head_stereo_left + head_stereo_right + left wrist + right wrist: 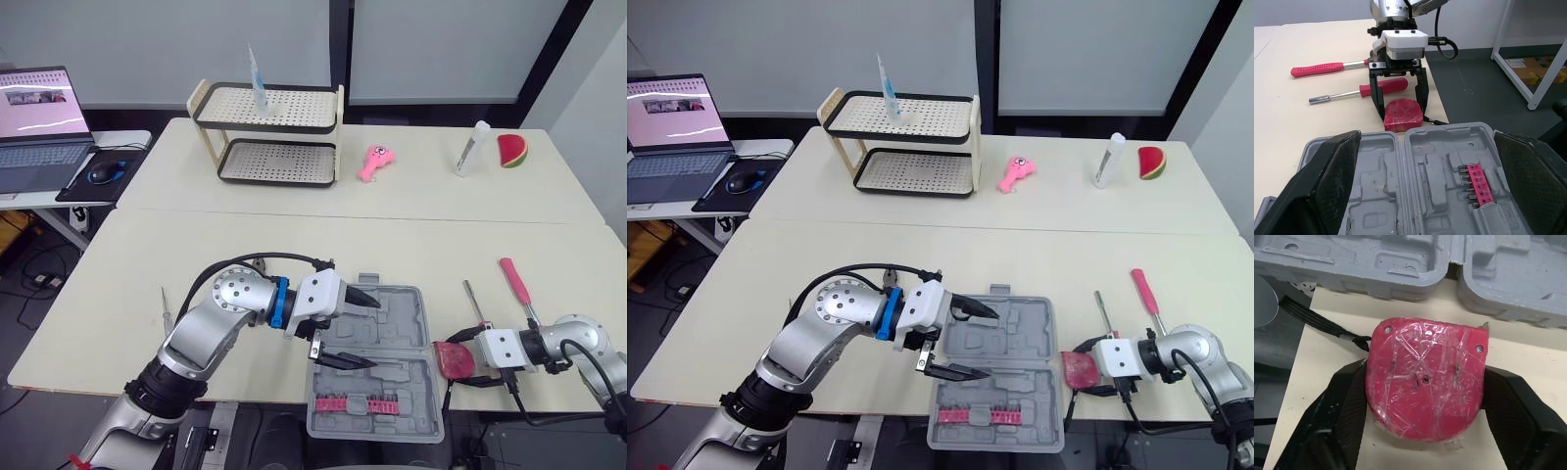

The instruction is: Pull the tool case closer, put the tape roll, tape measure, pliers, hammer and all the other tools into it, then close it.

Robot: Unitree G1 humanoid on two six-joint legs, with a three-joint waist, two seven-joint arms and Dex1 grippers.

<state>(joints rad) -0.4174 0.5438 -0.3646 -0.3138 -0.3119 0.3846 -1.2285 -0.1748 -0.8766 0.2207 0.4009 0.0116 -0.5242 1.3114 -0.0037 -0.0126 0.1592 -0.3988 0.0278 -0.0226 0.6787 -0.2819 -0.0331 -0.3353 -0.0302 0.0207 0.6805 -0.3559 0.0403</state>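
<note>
Right wrist view: red tape measure lies flat on bench, just clear of tool case wall. R gripper fingers clamped on its two sides; black strap trails toward bench edge.
Why there: tape measure sits at case's 3 o'clock, v. near front edge, so a side grip looks the easy way to lift it over the wall (my read).
L gripper: fingers wide apart, nothing btwn, hovering over case's 12 o'clock half; prob. there to steady it.
Case: open, both halves flat, at bench front edge; holds just the red bit strip at its 6 o'clock.
Nearby: screwdriver & longer red-handled tool at tape measure's 1 o'clock, close to R arm, so could get knocked. Thin metal tool at case's 9 o'clock, well apart.
Far bench: rack & pink toy at 12 o'clock, not in the way.
</note>
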